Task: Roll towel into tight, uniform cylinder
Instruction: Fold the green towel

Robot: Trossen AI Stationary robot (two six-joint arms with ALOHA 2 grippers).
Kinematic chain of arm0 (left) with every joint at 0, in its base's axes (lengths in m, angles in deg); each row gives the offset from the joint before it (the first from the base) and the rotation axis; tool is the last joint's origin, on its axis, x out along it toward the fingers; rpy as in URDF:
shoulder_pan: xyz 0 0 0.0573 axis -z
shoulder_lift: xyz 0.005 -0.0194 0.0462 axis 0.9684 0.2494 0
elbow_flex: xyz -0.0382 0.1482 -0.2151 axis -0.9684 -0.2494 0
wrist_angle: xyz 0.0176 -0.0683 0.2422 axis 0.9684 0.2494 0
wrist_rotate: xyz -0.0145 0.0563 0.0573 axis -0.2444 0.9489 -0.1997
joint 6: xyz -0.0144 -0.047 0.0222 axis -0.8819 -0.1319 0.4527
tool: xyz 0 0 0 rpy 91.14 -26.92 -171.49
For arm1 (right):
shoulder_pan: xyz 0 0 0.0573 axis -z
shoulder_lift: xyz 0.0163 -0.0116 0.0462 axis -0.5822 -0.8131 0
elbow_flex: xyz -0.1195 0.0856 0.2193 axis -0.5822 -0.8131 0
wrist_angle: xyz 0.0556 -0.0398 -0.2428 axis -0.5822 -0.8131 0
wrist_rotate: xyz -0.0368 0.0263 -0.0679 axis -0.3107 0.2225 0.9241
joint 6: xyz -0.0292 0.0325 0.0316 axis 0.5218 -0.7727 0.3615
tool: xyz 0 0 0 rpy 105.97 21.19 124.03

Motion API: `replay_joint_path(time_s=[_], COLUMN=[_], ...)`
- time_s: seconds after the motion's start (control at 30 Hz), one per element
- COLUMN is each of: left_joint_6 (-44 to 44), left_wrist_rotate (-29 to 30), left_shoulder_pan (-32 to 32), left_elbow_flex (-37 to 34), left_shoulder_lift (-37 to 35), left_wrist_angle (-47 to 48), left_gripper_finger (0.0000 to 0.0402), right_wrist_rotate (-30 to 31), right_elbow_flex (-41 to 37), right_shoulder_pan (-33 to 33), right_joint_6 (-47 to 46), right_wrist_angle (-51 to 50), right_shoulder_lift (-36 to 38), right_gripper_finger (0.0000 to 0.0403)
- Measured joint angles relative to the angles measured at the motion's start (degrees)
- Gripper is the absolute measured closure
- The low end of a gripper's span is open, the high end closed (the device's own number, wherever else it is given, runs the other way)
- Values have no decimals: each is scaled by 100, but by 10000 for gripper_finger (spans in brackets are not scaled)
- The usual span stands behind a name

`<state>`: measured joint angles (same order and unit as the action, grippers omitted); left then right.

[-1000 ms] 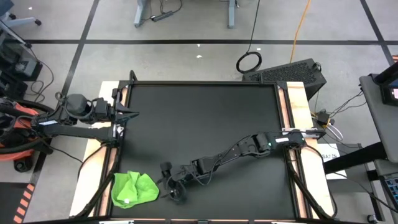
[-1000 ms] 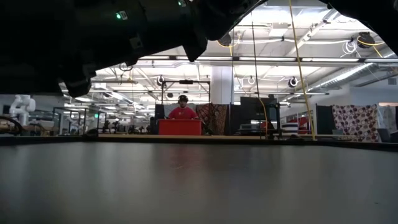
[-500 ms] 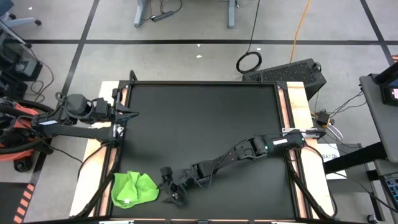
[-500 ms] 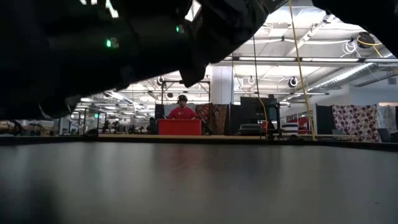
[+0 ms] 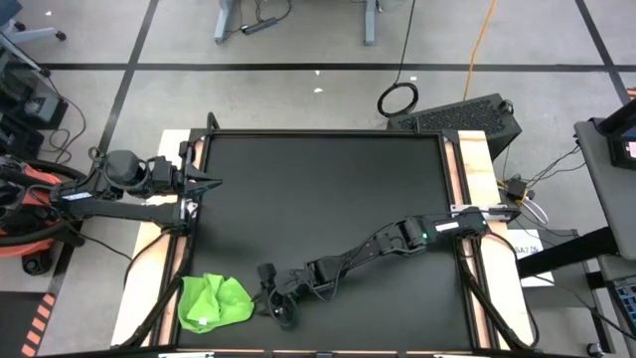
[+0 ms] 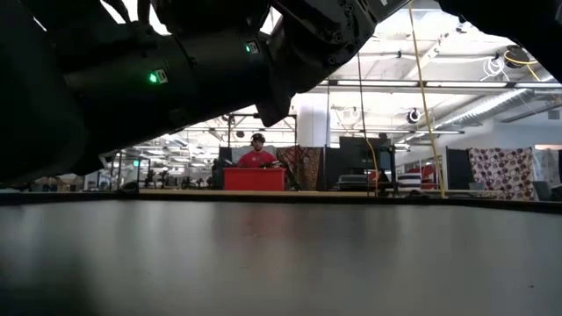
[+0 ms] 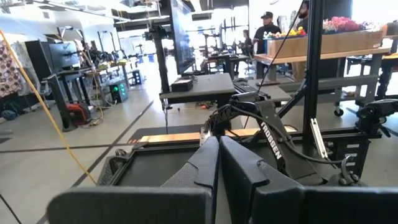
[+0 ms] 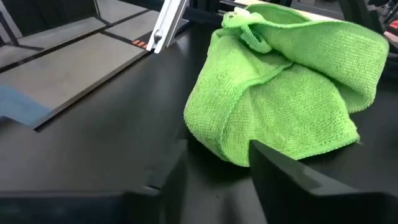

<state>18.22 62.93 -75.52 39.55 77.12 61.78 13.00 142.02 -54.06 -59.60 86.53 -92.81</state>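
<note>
The lime-green towel (image 5: 214, 303) lies crumpled in a loose heap on the black mat (image 5: 328, 199), near the mat's near left corner. In the right wrist view the towel (image 8: 280, 87) bulges just beyond my right gripper (image 8: 214, 155). That gripper (image 5: 273, 295) is low over the mat at the towel's right side and open, one finger on each side of the towel's nearest fold. My left gripper (image 5: 214, 183) waits shut at the mat's left edge, level and well above the table. The low view does not show the towel. My right gripper comes at the towel slanting down from the table's right. Its fingertips (image 8: 258, 149) stand beside the lower fold (image 8: 230, 152) of the heap. I cannot tell whether they touch the cloth. The towel rests on the mat.
Wooden strips (image 5: 467, 179) flank the mat on the left and right. A metal rail (image 8: 165, 25) runs along the table edge just beyond the towel. A person in red (image 6: 257, 156) is far behind the table. Bare mat stretches across the middle and far side.
My right gripper has sunk toward the mat beside the towel; in the low view its arm now fills more of the upper left. The towel has stayed where it was.
</note>
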Motion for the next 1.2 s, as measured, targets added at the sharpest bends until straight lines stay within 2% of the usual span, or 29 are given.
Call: replay_joint_path(time_s=[0.27,0.33,0.9,1.13,1.2], left_joint_6=[0,0,-6,-9,-8], left_wrist_rotate=[0,0,13,-85,125], left_shoulder_pan=[0,-2,-1,-2,0], left_elbow_flex=[0,0,-1,-2,-1], left_shoulder_lift=[0,0,0,-1,24], left_wrist_angle=[-2,-2,-336,-168,-73], left_gripper_finger=[376,376,376,376,376], right_wrist_rotate=[-9,-11,-9,-9,-9], right_elbow_flex=[0,0,0,0,0], right_shoulder_pan=[37,49,74,74,74], right_joint_6=[42,45,-159,-159,-162], right_wrist_angle=[-33,-52,-282,-268,-250], right_shoulder_lift=[-16,-16,-16,-16,-16], right_gripper_finger=[383,397,394,360,342])
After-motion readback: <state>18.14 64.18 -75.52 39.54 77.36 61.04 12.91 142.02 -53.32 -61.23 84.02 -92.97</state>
